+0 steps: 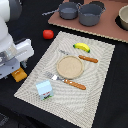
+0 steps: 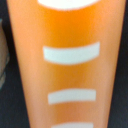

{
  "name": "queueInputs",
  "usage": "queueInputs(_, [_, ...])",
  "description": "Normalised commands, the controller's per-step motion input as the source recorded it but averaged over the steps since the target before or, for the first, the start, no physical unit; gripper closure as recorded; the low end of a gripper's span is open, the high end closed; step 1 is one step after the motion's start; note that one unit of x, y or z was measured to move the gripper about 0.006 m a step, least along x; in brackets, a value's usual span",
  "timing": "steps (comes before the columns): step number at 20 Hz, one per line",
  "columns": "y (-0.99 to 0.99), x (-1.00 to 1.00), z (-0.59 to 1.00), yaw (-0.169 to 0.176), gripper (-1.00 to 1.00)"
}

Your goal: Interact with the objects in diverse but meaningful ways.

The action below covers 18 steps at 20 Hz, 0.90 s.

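The golden-orange bread loaf (image 2: 67, 65) fills the wrist view very close up, its white score marks running across it. In the exterior view one end of the loaf (image 1: 20, 75) sticks out under my gripper (image 1: 18, 69) at the exterior view's left, just off the placemat's edge. The gripper is open over the loaf, though the white hand hides the fingertips. A red tomato (image 1: 48, 34) lies on the black table beyond the mat. The yellow banana (image 1: 82, 47) rests near the mat's far edge. The white-and-blue carton (image 1: 44, 89) stands on the mat's near corner.
A woven placemat (image 1: 95, 95) carries a round wooden plate (image 1: 69, 67), a wooden-handled fork (image 1: 67, 81) and a knife (image 1: 88, 59). At the back, a brown board (image 1: 107, 30) holds two grey pots (image 1: 68, 10) (image 1: 91, 14) and a bowl (image 1: 123, 17).
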Motion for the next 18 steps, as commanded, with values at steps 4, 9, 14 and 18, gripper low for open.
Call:
queueInputs(4, [-0.06,-0.02,-0.13,0.035,1.0])
queueInputs(9, [0.02,-0.57,0.44,0.001,1.0])
queueInputs(14, [0.09,0.51,1.0,0.012,1.0])
queueInputs(18, [0.04,0.92,0.99,0.012,1.0])
